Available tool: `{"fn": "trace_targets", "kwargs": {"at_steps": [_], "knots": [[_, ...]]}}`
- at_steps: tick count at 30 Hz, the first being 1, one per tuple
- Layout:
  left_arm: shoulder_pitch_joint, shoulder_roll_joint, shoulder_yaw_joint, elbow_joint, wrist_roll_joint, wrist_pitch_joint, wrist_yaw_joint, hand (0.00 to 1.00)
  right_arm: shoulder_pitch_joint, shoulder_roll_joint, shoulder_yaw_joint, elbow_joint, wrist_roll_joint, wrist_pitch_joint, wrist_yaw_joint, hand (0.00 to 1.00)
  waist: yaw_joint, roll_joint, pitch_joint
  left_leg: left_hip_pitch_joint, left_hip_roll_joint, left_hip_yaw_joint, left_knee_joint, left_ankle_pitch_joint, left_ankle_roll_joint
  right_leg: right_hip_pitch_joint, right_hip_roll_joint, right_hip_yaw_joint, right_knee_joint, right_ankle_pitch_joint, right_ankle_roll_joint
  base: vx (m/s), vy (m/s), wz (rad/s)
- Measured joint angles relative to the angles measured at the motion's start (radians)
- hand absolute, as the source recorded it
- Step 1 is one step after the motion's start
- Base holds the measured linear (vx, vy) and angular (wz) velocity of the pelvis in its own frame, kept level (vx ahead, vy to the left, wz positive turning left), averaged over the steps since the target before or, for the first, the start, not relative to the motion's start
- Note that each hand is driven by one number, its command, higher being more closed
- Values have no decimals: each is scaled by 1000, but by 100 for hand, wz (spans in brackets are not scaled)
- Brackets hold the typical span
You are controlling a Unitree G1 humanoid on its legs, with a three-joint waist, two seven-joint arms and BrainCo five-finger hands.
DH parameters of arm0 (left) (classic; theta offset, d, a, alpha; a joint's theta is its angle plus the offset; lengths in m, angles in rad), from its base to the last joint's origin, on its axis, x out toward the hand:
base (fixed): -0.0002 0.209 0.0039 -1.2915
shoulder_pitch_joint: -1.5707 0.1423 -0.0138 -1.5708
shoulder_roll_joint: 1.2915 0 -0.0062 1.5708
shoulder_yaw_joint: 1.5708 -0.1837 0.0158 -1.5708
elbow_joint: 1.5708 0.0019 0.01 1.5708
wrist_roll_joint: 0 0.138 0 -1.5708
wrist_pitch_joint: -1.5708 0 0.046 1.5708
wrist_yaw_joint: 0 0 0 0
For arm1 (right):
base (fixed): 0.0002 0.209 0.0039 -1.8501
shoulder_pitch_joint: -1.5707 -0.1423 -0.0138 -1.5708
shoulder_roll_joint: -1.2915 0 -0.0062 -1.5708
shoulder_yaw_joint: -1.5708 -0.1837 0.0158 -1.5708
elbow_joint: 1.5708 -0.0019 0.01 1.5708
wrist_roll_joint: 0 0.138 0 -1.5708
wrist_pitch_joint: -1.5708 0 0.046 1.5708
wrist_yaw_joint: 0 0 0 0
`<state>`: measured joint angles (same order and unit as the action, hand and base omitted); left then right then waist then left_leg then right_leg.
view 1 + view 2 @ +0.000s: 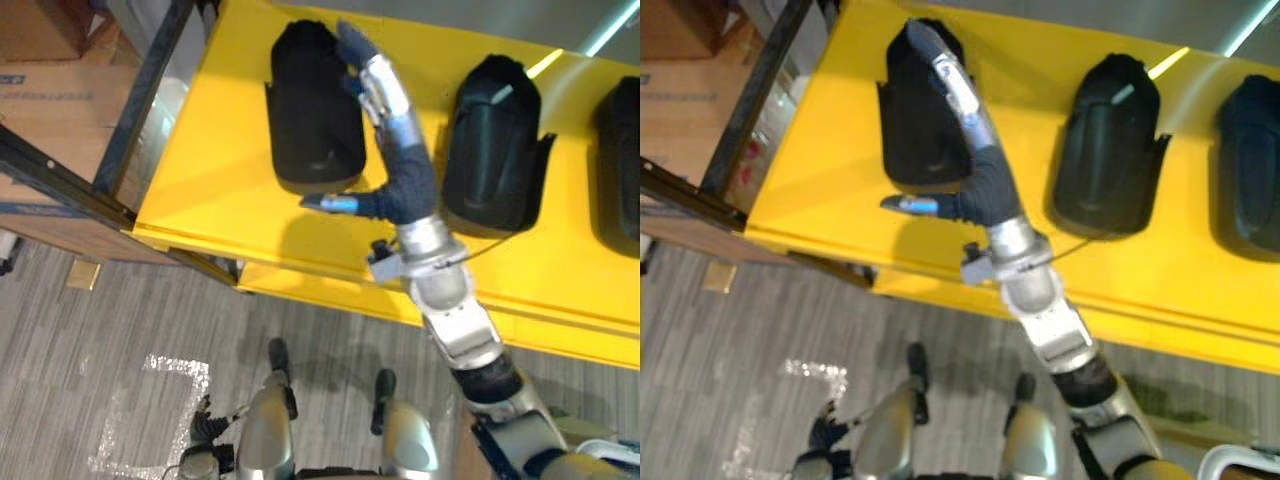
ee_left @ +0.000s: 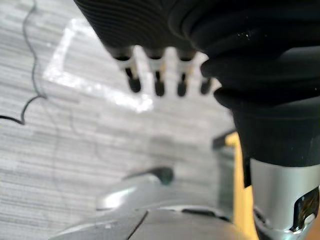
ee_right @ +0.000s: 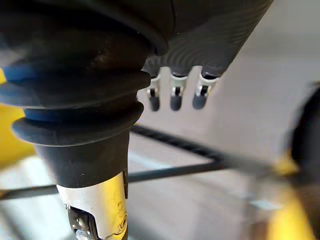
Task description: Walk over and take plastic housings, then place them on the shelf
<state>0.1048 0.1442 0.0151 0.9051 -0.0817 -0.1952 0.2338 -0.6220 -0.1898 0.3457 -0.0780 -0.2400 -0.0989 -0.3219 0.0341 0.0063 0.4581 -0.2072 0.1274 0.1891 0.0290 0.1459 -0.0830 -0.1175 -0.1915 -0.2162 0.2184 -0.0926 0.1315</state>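
Observation:
Three black plastic housings lie on the yellow shelf (image 1: 215, 190): a left housing (image 1: 310, 115), a middle housing (image 1: 495, 150) and a right housing (image 1: 622, 170) cut by the view's edge. My right hand (image 1: 385, 100) reaches over the shelf with straight fingers lying along the right side of the left housing. Its thumb (image 1: 335, 203) sticks out sideways at that housing's near end. The hand is open and grips nothing. My left hand (image 2: 157, 75) hangs over the floor with relaxed fingers, holding nothing.
The shelf's front lip (image 1: 330, 290) runs across below my right wrist. A black metal frame (image 1: 60, 178) and cardboard boxes (image 1: 45, 70) stand to the left of the shelf. A taped square (image 1: 160, 405) marks the grey floor.

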Motion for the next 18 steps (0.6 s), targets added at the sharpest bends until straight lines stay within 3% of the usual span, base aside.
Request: {"fn": "trace_targets", "kwargs": {"at_steps": [3,13,18], "knots": [[1,2,-29,-1,-1,2,2,0,-14,18,-50,133,-51,35,-102,0,11,7,4,2,-5,-15,-5,3,3,16,0,-13,-13,6,4,45,-3,13],[2,-14,-38,-20,0,22,-3,0,-69,20,-110,227,-172,37,-375,0,16,47,24,31,-11,-14,-29,4,2,51,-2,-21,-37,10,7,33,2,1],[2,-14,-38,-21,0,23,-10,0,-80,10,-129,253,-163,36,-398,0,16,47,24,33,-12,-15,-30,4,2,55,-2,-24,-39,10,7,0,0,0]]}}
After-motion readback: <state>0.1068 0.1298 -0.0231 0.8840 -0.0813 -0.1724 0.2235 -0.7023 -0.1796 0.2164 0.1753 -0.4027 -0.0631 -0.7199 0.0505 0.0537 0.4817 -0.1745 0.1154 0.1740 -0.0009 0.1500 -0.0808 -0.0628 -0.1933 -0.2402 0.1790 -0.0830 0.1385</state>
